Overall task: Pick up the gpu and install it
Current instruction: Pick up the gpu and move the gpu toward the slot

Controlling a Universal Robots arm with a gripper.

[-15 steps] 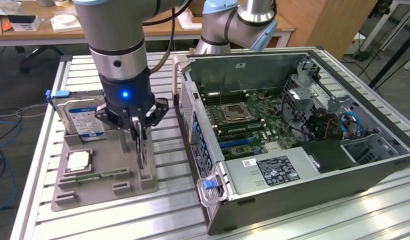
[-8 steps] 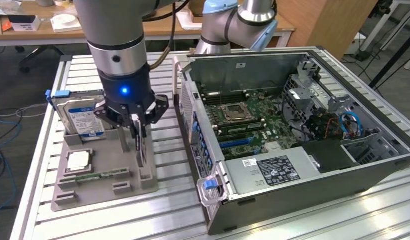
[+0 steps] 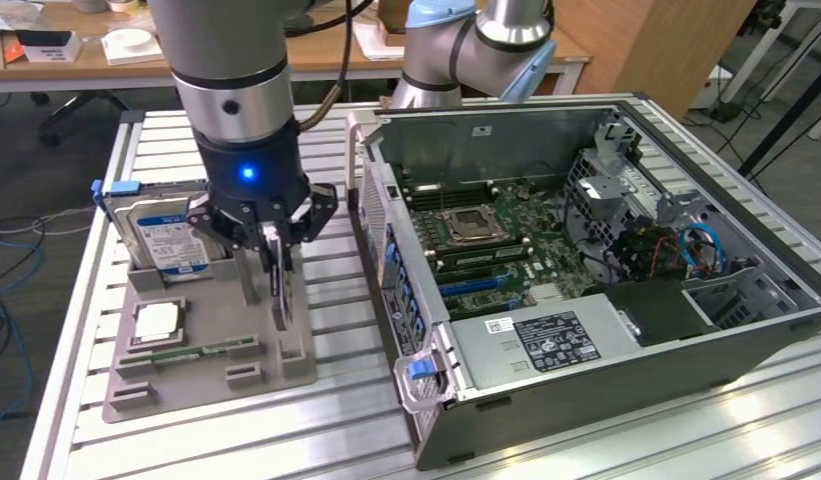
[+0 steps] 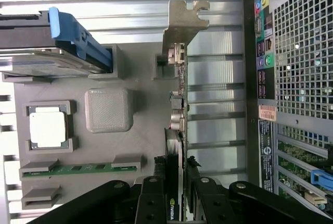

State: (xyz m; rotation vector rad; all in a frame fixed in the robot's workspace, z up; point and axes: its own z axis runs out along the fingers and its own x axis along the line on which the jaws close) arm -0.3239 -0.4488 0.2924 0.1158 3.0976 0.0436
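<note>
Evidently the gpu point(image 3: 282, 292) point(image 4: 178, 125) is a stiff, light but fragile board, best held by its bare long edge, clear of connectors and components. That is where the gripper point(image 3: 274, 240) point(image 4: 177, 185) has it: the fingers point(image 4: 154, 193) are closed on the top edge at one end. It is a thin dark card standing on edge, with a silver bracket point(image 4: 183, 23) at the other end. It stands at a slot of the grey tray point(image 3: 297, 365); whether it has lifted clear I cannot tell. On the tray, to the exterior view's left, sit a hard drive point(image 3: 163, 235), a processor point(image 3: 157, 322) and a memory stick point(image 3: 190, 352). The open computer case point(image 3: 544, 420) lies just beside, on the exterior view's right.
</note>
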